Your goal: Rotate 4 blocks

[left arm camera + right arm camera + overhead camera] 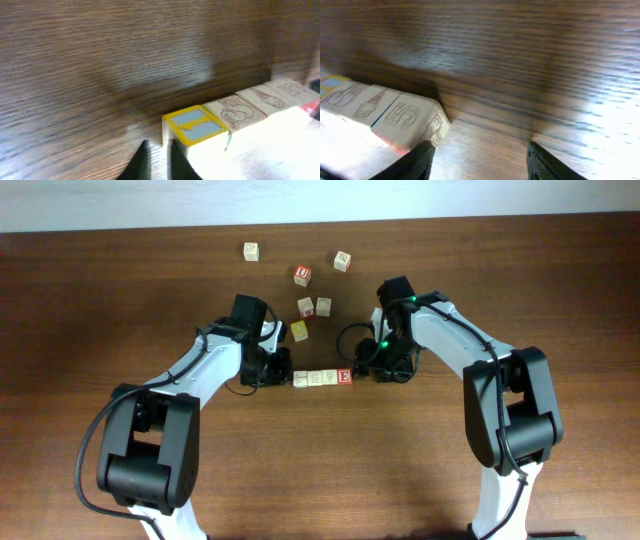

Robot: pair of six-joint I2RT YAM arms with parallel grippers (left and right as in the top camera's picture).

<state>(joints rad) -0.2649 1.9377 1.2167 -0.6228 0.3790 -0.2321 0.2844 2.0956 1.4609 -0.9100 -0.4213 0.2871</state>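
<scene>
A dark, wood-grained desk (90,300) spreads beneath me under even light; a pale strip (300,200) borders its far edge, and glare whitens the grain nearby.

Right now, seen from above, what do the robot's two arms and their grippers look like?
Both the left arm and right arm have white tubular links joined by chunky black joints. Thin black cables loop alongside. Small green lights glow on the right arm. The gripper fingers are dark.
</scene>
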